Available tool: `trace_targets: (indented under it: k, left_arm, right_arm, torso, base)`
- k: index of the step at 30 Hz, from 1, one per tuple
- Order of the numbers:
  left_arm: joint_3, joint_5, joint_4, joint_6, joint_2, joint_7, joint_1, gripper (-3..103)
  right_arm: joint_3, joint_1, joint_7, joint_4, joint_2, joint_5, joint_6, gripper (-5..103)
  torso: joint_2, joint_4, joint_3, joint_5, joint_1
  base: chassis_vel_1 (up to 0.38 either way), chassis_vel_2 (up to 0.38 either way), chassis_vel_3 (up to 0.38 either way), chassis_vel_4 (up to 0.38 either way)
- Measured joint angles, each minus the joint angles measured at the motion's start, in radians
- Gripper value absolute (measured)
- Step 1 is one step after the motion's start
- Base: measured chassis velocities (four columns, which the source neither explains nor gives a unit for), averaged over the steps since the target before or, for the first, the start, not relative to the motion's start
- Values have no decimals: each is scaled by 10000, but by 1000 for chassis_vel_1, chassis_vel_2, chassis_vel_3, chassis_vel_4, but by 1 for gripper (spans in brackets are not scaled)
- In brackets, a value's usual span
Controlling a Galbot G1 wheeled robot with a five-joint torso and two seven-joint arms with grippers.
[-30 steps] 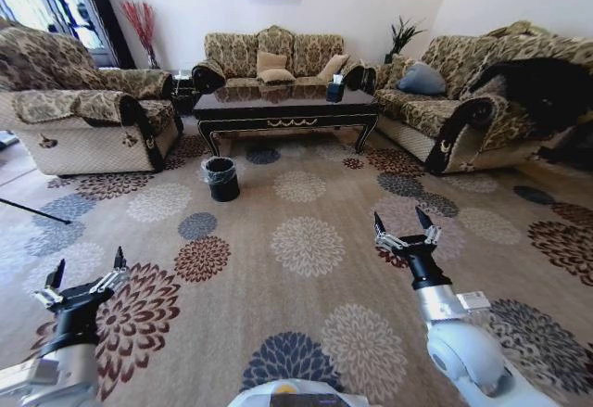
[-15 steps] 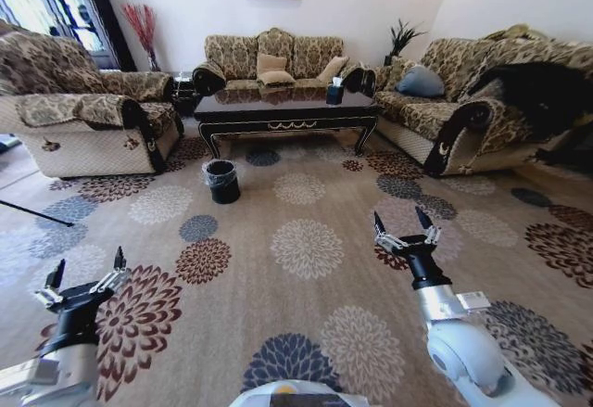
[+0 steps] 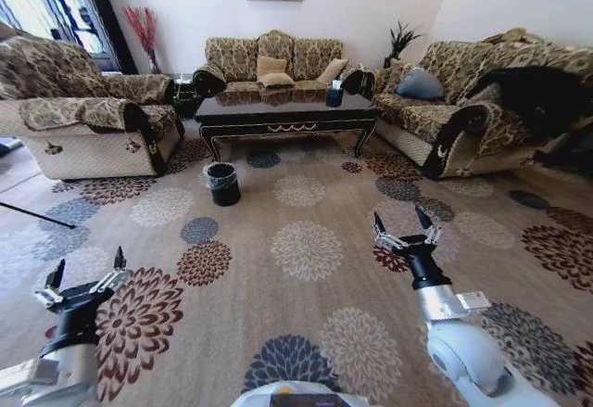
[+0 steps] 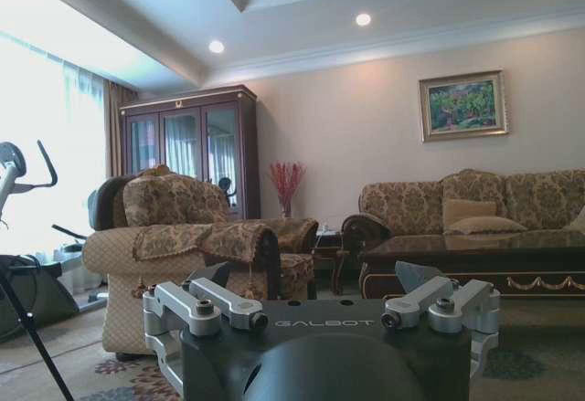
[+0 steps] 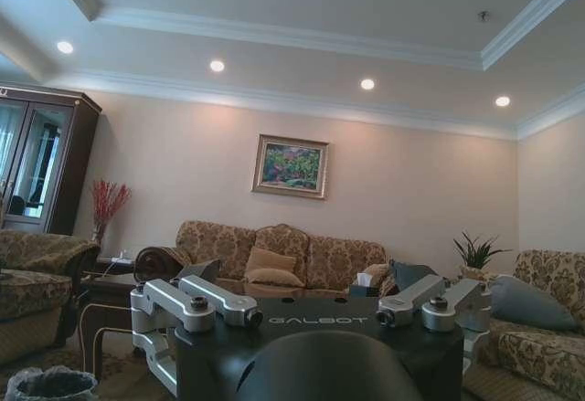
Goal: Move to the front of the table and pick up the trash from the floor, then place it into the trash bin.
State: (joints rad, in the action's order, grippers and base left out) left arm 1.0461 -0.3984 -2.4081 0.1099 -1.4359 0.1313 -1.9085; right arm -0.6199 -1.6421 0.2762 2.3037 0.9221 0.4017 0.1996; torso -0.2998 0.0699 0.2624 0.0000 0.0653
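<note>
wide patterned carpet (image 3: 306, 268) lies open across the middle and lower frame, nothing standing between the camera and the table (image 3: 287, 110) at upper centre. the trash bin (image 3: 222, 183) stands just left of centre, near the table's left front leg. an armchair (image 3: 88, 124) closes the upper left, a sofa (image 3: 463, 115) the upper right. a thin dark rod (image 3: 32, 212) juts in at the left edge.

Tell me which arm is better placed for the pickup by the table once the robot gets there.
Left, tentatively. The trash bin stands on the robot's left, before the table. The left gripper and right gripper both hang open and empty, far from it. No trash can be made out yet.
</note>
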Motion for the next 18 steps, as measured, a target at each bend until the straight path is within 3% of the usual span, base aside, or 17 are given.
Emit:
trace_targets:
  k: [18]
  left_arm:
    - [0, 0, 0, 0, 0, 0, 0, 100]
  right_arm:
    - [0, 0, 0, 0, 0, 0, 0, 100]
  torso:
    - [-703, 0, 456, 0, 248]
  base:
    - [0, 0, 0, 0]
